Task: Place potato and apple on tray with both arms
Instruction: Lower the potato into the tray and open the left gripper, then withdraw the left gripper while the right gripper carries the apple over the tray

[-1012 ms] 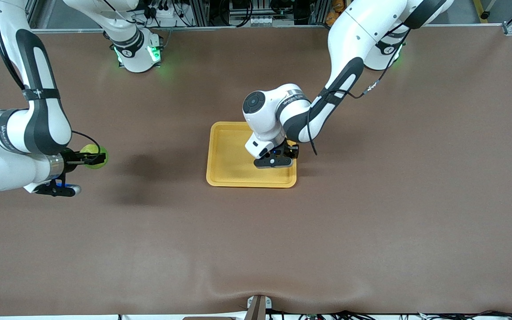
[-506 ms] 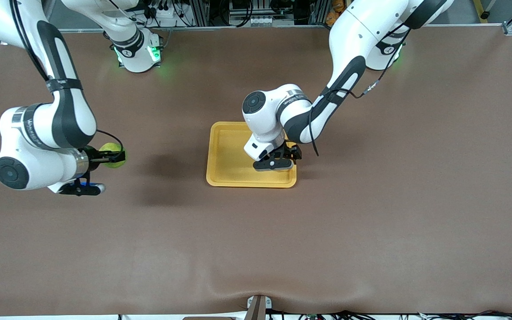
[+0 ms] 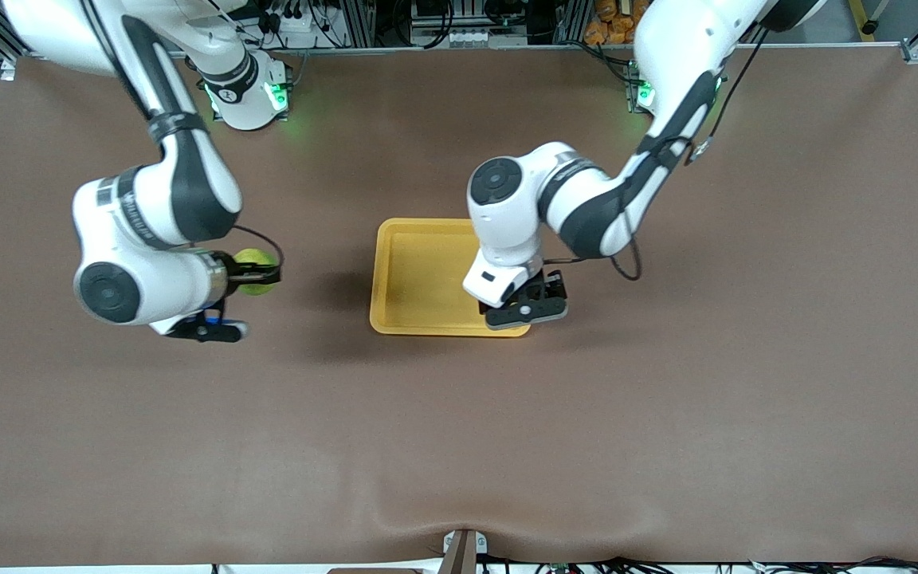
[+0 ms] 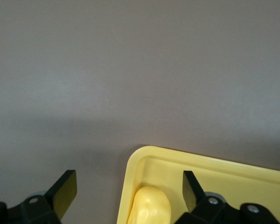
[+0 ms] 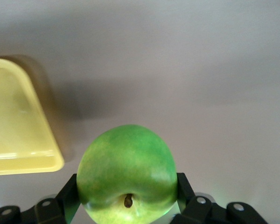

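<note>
My left gripper [image 3: 529,307] hangs over the corner of the tray [image 3: 415,275] that lies nearest the front camera on the left arm's end. Its fingers [image 4: 63,192] stand wide apart and hold nothing. In the left wrist view the potato [image 4: 150,206] lies inside the tray, right against that corner's rim, below the gap between my fingers and touching neither. One finger is over the tray, the other over the bare brown desk [image 3: 459,430] just outside the rim.

My right gripper [image 3: 256,273] is up in the air over the desk, apart from the tray, toward the right arm's end. Its fingers [image 5: 69,196] are clamped on the apple [image 5: 127,173], one on each side, the stem hollow turned toward the wrist camera. A corner of the tray shows near the apple in the right wrist view.
</note>
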